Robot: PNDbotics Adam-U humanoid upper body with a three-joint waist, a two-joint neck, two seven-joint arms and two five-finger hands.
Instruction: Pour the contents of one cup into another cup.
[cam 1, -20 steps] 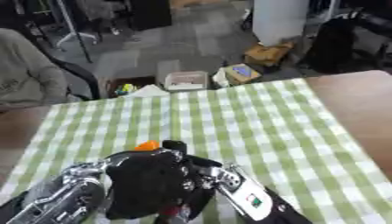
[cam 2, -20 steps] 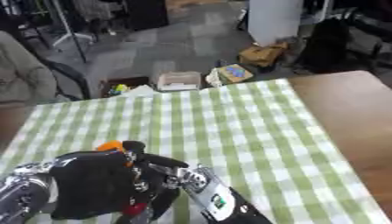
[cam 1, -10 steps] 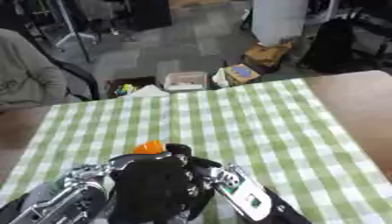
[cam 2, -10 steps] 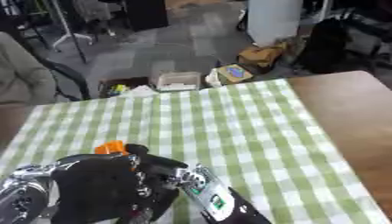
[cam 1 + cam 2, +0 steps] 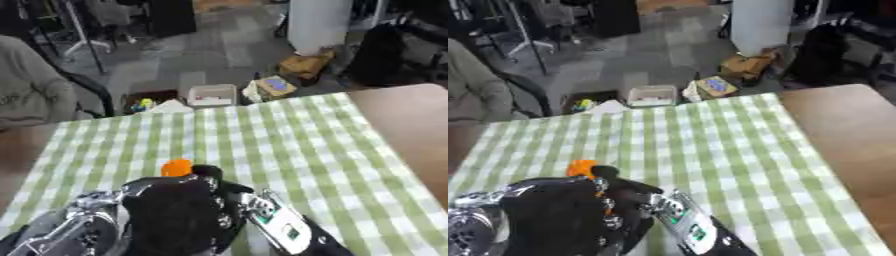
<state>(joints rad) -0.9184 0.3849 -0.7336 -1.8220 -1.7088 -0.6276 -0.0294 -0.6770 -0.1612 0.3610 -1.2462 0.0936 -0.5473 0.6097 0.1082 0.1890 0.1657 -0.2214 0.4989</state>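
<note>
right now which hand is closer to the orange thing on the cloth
Left. The left hand sits just below the orange thing, its fingers reaching up beside it. The right hand comes in from the lower right and lies a little further off, behind the left hand.

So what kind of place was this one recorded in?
Probably a lab or workshop rather than a home. A wooden table under a green-and-white checked cloth stands on a grey floor strewn with a cardboard box, a white open box and black equipment stands.
</note>
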